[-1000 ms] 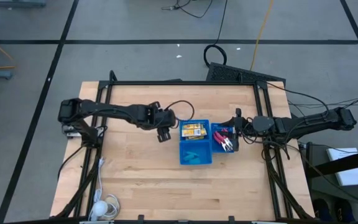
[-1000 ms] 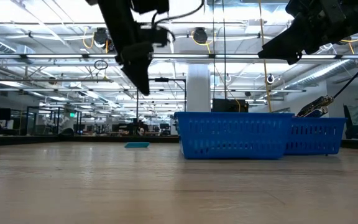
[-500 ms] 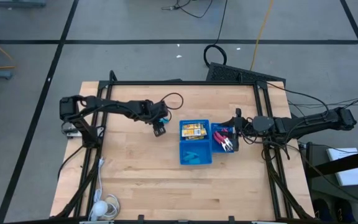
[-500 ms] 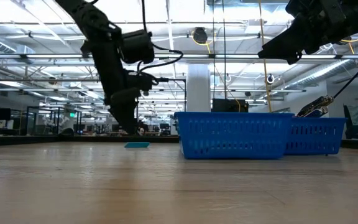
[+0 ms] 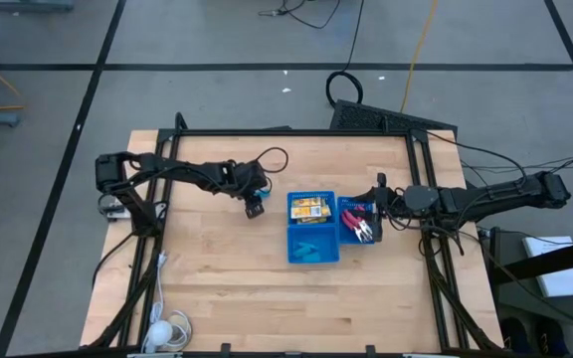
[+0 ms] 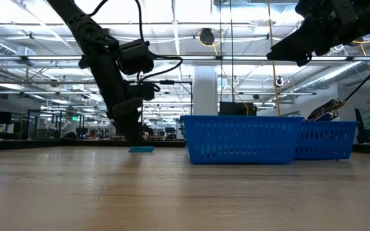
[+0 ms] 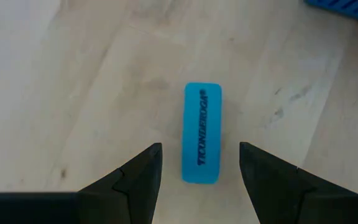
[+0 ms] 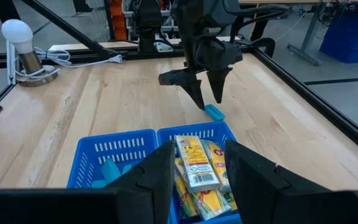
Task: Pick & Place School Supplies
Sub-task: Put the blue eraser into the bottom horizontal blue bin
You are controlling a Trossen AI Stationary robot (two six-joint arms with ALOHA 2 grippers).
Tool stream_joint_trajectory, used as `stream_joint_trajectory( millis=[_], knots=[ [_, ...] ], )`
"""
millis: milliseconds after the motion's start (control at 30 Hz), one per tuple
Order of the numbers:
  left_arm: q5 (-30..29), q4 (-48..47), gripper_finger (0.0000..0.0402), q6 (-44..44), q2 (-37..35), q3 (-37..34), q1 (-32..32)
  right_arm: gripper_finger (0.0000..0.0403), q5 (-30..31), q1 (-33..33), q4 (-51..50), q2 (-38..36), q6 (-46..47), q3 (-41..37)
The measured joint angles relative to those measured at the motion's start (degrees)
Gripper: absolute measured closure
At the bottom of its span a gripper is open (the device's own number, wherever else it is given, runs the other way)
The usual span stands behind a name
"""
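Light-blue eraser [image 7: 202, 133], judged light, stiff and slightly grippy, is best pinched across its narrow sides by the spread-open left end effector [image 7: 199, 171].

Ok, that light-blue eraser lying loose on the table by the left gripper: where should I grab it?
Grip the light-blue eraser across its two long sides at mid-length, coming straight down. It lies flat on the table, a narrow bar, and the open left gripper already lines up to straddle its width.

Bright, even overhead light — ceiling strips glare in low view; soft shadows, sharp focus on table [image 5: 217, 268].
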Motion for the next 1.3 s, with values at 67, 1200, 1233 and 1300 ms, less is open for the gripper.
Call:
stream_joint_trajectory(
  millis=[67, 1200, 1233, 1300],
  knots=[
    [0.20, 1.41, 0.0183, 0.69, 1.02, -0.15, 0.00, 0.0271, 0.00, -0.02, 0.00, 0.00, 0.02, 0.00],
    [1.38, 1.00, 0.0230, -0.67, 4.98, -0.09, -0.11, 0.0271, -0.01, -0.01, 0.01, 0.02, 0.02, 0.04],
    [1.36, 0.98, 0.0243, -0.37, 4.98, -0.09, -0.11, 0.0271, -0.01, 0.00, 0.00, 0.02, 0.02, 0.04],
    [1.28, 1.01, 0.0268, -0.22, 5.02, -0.09, -0.11, 0.0271, -0.01, -0.02, 0.00, 0.02, 0.02, 0.04]
  ],
)
